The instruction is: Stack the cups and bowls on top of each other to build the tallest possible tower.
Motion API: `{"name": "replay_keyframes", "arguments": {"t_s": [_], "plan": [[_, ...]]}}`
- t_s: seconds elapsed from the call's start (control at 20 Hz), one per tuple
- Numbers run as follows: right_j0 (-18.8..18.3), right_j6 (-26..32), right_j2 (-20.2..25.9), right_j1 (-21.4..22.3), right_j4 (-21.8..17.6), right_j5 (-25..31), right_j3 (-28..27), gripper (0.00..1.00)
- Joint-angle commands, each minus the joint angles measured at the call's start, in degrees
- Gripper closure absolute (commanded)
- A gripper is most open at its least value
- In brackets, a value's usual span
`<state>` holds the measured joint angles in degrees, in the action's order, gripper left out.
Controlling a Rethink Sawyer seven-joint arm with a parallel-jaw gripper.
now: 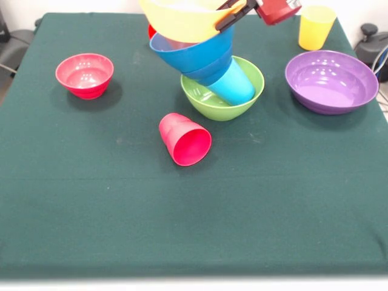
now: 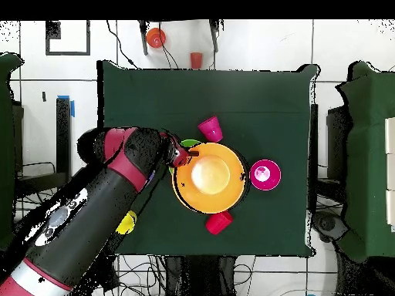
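Observation:
A leaning tower stands mid-table. The green bowl [image 1: 206, 100] holds a tilted light blue cup [image 1: 235, 86], then the small dark blue bowl [image 1: 209, 73], the medium blue bowl [image 1: 188, 51] and the huge orange-yellow bowl [image 1: 182, 17] on top. My gripper [image 1: 233, 15] is shut on that top bowl's right rim. From overhead the orange-yellow bowl [image 2: 208, 176] covers the stack, with the gripper [image 2: 181, 156] at its edge. One red cup [image 1: 185, 139] lies on its side in front of the tower. Another red cup [image 1: 151, 30] peeks out behind it.
The small red bowl [image 1: 85, 74] sits at the left, the wide purple bowl [image 1: 330, 82] at the right, and the yellow cup [image 1: 315, 27] stands upright behind it. In the overhead view my arm [image 2: 116, 185] covers the table's left side.

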<state>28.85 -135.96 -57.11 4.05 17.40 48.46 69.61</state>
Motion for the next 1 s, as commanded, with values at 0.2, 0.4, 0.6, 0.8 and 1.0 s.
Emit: {"name": "replay_keyframes", "arguments": {"t_s": [0.2, 0.4, 0.6, 0.8, 1.0], "plan": [[-0.6, -13.4, 4.4, -0.6, 2.1, 1.9, -2.4, 1.00], [-1.2, -12.5, 5.4, 0.1, 2.4, 1.5, -1.7, 1.00], [-1.4, -10.9, 6.2, 0.9, 2.1, 1.4, -0.6, 1.00], [-1.5, -11.0, 6.2, 0.8, 1.9, 0.5, -0.4, 1.00], [-1.5, -11.5, 6.3, 1.1, 2.2, -0.8, 0.0, 1.00]]}}
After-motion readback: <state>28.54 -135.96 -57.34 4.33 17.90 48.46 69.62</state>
